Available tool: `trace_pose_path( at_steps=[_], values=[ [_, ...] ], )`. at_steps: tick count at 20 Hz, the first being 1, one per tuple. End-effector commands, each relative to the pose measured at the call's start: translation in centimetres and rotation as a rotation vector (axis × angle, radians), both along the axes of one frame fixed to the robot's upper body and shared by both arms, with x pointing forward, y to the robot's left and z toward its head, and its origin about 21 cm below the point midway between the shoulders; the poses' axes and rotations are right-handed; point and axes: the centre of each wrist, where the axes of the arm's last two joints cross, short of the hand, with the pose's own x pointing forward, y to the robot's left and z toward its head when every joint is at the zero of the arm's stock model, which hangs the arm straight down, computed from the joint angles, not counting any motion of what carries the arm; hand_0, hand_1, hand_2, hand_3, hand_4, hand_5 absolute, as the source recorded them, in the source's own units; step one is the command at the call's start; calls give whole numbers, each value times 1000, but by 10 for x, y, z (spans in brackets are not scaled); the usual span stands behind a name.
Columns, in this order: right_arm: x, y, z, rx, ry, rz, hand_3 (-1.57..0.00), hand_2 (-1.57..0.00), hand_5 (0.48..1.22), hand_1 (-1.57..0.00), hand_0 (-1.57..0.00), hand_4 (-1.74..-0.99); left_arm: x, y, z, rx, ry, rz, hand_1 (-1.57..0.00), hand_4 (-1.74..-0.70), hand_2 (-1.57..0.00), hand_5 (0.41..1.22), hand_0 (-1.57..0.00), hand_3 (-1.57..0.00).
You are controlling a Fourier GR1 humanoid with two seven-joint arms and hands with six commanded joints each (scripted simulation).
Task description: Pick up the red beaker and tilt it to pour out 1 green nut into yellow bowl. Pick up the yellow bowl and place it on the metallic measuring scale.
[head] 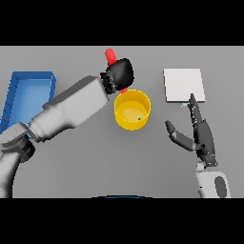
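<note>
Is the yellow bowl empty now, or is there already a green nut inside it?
Not empty. A small green speck, seemingly the nut, lies on the floor of the yellow bowl, towards its right side.

Grey table point(86, 162): three items are carried. A blue tray point(26, 93) is set at the left edge; a yellow bowl point(132, 110) is placed centrally; a square metallic measuring scale point(184, 85) is laid to the right, apart from the bowl.
</note>
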Motion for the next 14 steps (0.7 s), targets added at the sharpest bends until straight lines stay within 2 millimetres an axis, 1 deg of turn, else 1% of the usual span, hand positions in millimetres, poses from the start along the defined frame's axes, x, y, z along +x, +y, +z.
trace_pose_path(
  at_steps=[1,2,3,5,6,7,9,11,12,13,14],
  values=[
    [1,2,-1,-7,2,-2,1,1,573,1,1,-1132,0,-1,0,22,-14,-28,-1571,-1734,-1571,1221,-1571,-1566],
    [1,-2,-2,-12,-1,2,1,1,578,1,1,-1136,-2,-6,-1,39,-32,-37,-1571,-1733,-1571,1221,-1571,-1567],
    [2,1,-2,0,2,8,1,1,579,1,1,-1136,-2,-7,-1,61,-44,-50,-1571,-1733,-1571,1221,-1571,-1568],
    [-2,1,-4,5,-9,6,1,1,579,1,1,-1133,-1,-15,2,105,-90,-80,-1571,-1733,-1571,1221,-1571,-1569],
    [-1,5,-3,6,-9,5,1,1,577,1,1,-1130,-2,-21,5,125,-103,-102,-1571,-1733,-1571,1221,-1571,-1569],
    [-1,1,-4,4,-10,0,1,1,575,1,1,-1128,0,-24,14,156,-123,-126,-1571,-1733,-1571,1221,-1571,-1570],
    [-1,2,1,4,-17,-9,1,1,572,1,1,-1138,0,-30,29,198,-161,-156,-1571,-1732,-1571,1221,-1571,-1570],
    [-4,3,0,17,-14,-2,1,1,565,1,1,-1138,10,-35,68,233,-240,-156,-1571,-1729,-1571,1221,-1571,-1570],
    [2,3,0,3,-2,-7,1,1,563,1,1,-1135,14,-37,88,210,-275,-154,-1571,-1728,-1571,1221,-1571,-1571],
    [4,4,4,-7,-12,-7,1,1,557,1,1,-1133,19,-34,104,181,-292,-122,-1571,-1727,-1571,1221,-1571,-1571],
    [4,4,3,0,-14,4,1,1,554,1,1,-1130,27,-24,124,139,-309,-82,-1571,-1724,-1571,1221,-1571,-1571]
  ],
)
